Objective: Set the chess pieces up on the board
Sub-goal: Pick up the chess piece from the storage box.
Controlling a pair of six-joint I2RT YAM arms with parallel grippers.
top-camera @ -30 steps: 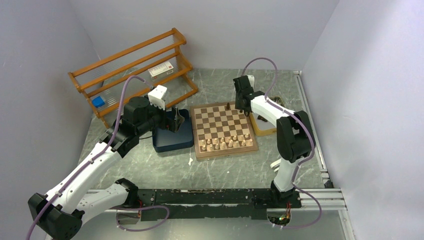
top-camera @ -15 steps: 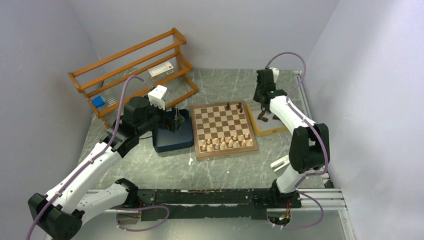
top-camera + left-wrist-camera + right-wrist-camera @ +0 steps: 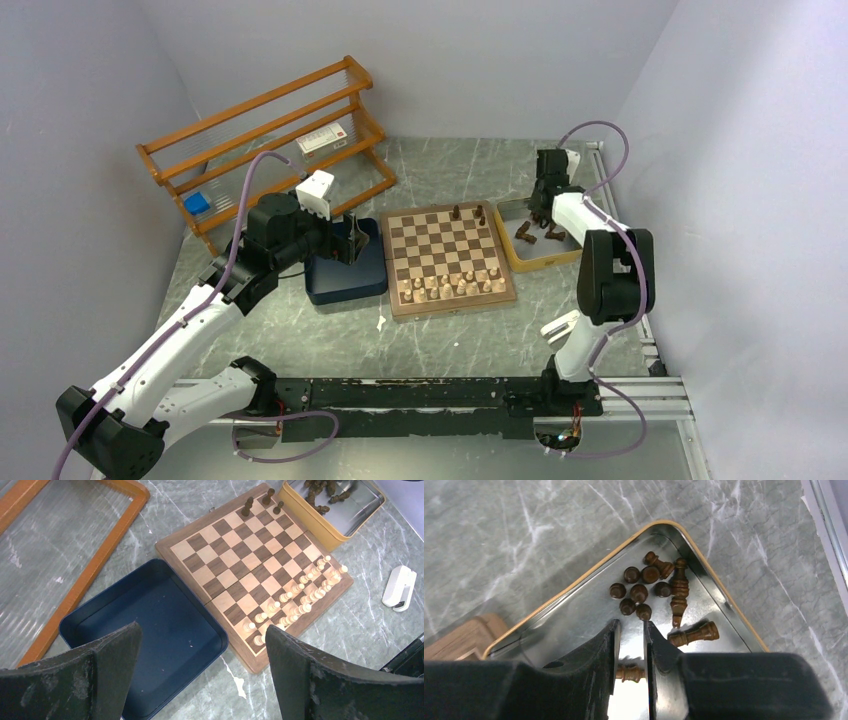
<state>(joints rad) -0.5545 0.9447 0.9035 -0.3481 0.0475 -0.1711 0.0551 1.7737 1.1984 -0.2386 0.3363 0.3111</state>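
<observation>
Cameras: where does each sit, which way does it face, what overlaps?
Top external: high behind the bases, looking down on the board; both arms show.
Left wrist: on the left arm, looking down at the blue tray and board; left gripper open in foreground.
Right wrist: looking down into the yellow-rimmed tray of dark chess pieces; right gripper fingers nearly together.
Shared: top and left wrist both show board and both trays.

The grey marbled table (image 3: 450, 170) carries a wooden rack (image 3: 270, 140) at its far left corner, the board (image 3: 449, 258) mid-table, a dark blue tray (image 3: 345, 282) just left of it, a yellow-rimmed tray (image 3: 530, 265) just right, and a small white object (image 3: 560, 326) nearer the near edge.
</observation>
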